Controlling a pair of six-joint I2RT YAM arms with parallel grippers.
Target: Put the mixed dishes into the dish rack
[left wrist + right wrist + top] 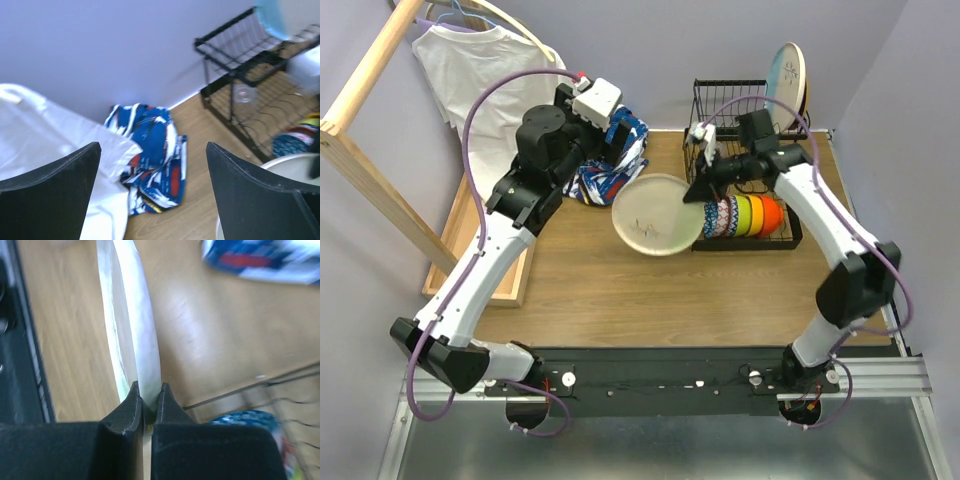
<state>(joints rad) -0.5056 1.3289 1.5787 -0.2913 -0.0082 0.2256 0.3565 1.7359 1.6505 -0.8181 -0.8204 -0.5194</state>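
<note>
My right gripper (705, 192) is shut on the rim of a pale cream plate (657, 214) and holds it tilted just left of the black wire dish rack (745, 240). In the right wrist view the plate's edge (135, 330) stands upright between my fingers (132, 402). Patterned, yellow, green and orange bowls (745, 215) stand on edge in the rack's base. A pale blue plate (786, 75) stands in the upper basket. A clear glass cup (243, 93) sits in the rack. My left gripper (610, 125) is open and empty above a blue, red and white cloth (155, 150).
A white T-shirt (485, 70) hangs on a wooden frame (365, 110) at the back left. A shallow wooden tray (470, 240) lies under the left arm. The purple wall closes off the back and right.
</note>
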